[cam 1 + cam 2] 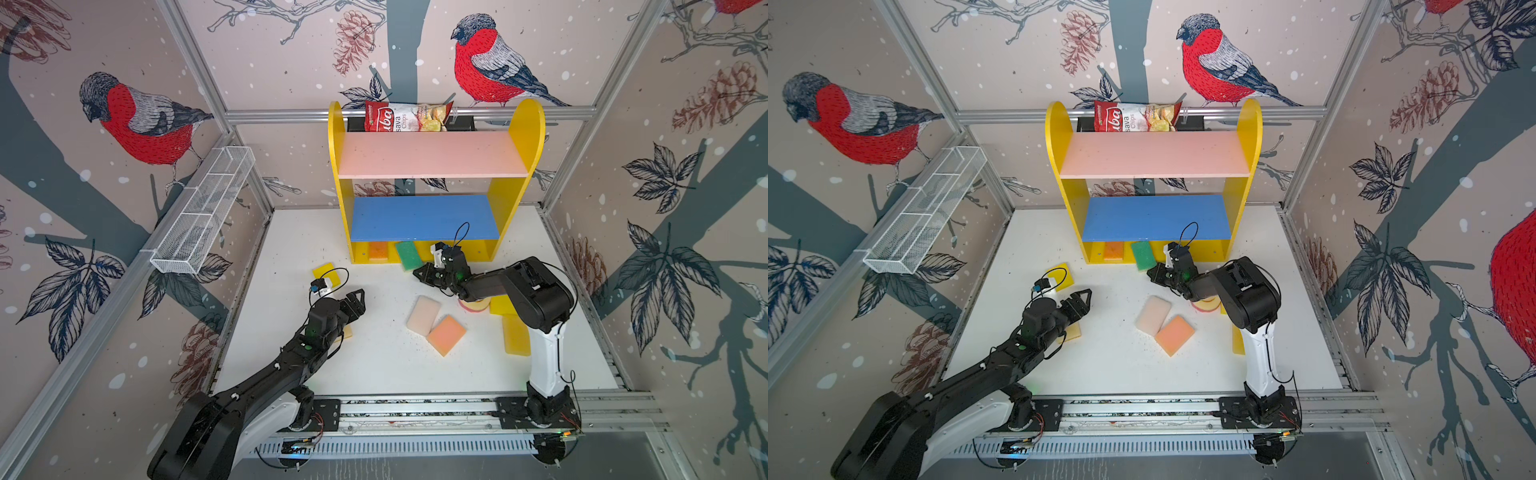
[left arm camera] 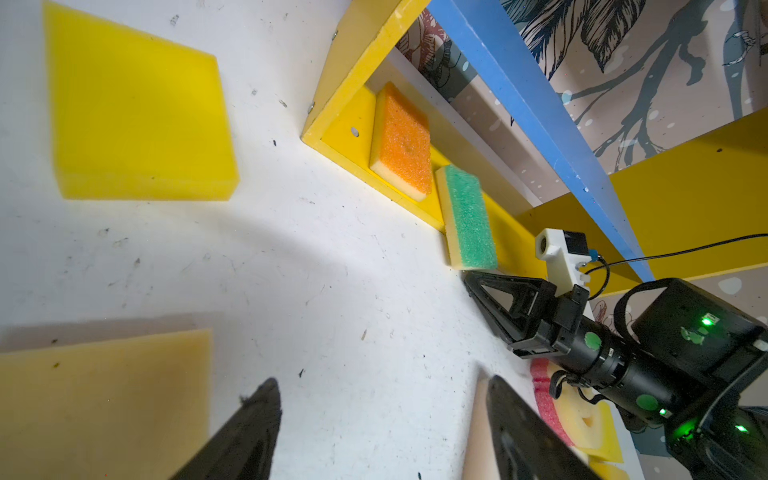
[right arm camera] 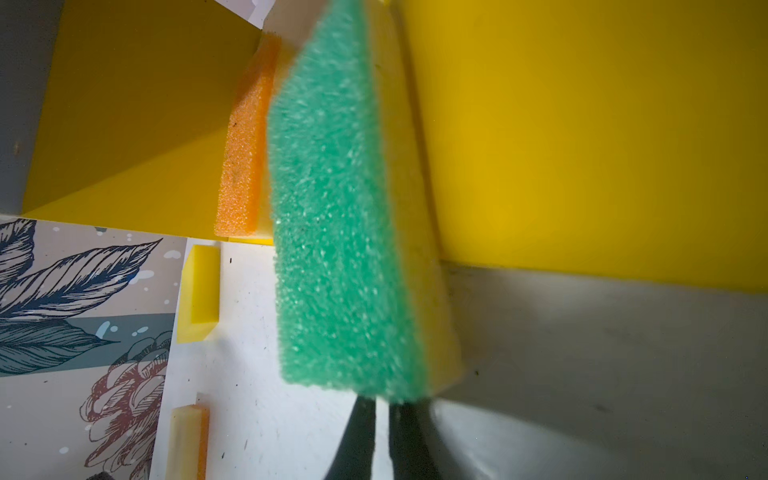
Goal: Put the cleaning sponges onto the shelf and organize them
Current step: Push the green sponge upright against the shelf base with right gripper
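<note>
While working the green sponge (image 1: pixel 408 254) into the bottom tier of the shelf (image 1: pixel 521 166) (prob. the step in hand), parking right jaws just at its near end. Showing tips all but closed in the right wrist view, w/ a thin slit betw. them and nothing seen gripped. Lying askew: far end resting on the yellow base (image 2: pixel 340 133) close beside the orange sponge (image 2: pixel 401 141), near end overhanging the front lip toward the worktop (image 1: pixel 374 370). Touching the tips or sitting just clear of them, not telling which from these views.

Hovering left jaws wide open and empty over bare worktop, near the pale yellow sponge (image 2: pixel 104 395), w/ the yellow sponge (image 1: pixel 323 271) farther off.

Leaving plenty undone, judging by layout: cream sponge (image 1: pixel 423 313) and salmon sponge (image 1: pixel 446 334) lying mid-worktop, touching, and yellow sponges by right arm (image 1: pixel 515 338) partly hidden. Carrying no sponges on pink board (image 1: pixel 432 153) or blue board (image 1: pixel 424 216).

Next move likely needing: pushing the green sponge straight back and squaring it alongside the orange one, w/o catching the blue board above or tipping it off the lip — then reaching for the next loose sponge.
</note>
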Motion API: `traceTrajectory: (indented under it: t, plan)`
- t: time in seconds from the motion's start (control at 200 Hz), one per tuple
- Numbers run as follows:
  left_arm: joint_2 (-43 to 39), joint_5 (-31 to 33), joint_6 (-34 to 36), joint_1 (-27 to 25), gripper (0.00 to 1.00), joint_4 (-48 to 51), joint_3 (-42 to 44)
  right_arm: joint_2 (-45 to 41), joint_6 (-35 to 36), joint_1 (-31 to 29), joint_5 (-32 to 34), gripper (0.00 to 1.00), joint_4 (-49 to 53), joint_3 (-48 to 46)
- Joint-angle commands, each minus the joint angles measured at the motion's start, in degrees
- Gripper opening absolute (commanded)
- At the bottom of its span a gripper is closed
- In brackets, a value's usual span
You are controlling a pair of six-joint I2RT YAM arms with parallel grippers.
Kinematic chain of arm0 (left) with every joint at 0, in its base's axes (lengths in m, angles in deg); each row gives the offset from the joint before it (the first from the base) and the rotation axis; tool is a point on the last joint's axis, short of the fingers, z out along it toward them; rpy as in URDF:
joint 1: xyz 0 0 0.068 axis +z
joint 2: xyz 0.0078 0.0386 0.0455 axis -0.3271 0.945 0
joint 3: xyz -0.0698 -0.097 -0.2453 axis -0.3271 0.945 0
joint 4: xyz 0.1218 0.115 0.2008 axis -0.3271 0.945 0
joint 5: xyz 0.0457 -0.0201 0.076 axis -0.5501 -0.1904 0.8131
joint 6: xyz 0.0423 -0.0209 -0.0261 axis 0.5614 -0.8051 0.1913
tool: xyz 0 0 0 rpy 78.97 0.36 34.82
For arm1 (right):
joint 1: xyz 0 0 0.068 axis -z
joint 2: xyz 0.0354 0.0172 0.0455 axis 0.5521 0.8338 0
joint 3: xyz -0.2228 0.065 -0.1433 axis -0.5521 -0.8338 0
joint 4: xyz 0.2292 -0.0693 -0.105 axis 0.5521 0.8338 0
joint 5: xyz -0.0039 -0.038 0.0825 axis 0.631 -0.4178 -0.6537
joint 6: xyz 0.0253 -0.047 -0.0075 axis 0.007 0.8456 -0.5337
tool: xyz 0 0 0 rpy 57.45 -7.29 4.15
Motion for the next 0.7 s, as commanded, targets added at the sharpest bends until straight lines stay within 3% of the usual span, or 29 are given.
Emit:
traceTrajectory:
  t: [0.0,0.31,0.695]
  plan:
    - [0.2,-0.2,0.8,0.2,0.77,-1.5,-0.5,-0.4,-0.9,0.2,-0.1,0.12,-0.5,-0.5]
    - [-0.1,-0.4,0.6,0.1,0.77,-1.3,-0.2,-3.1,-2.2,-0.9,1.1,0.15,-6.9,-8.8]
    - [0.5,-1.1,0.0,0.1,0.76,-2.0,0.3,2.5,-8.0,-2.2,1.6,0.15,-10.8,-7.2]
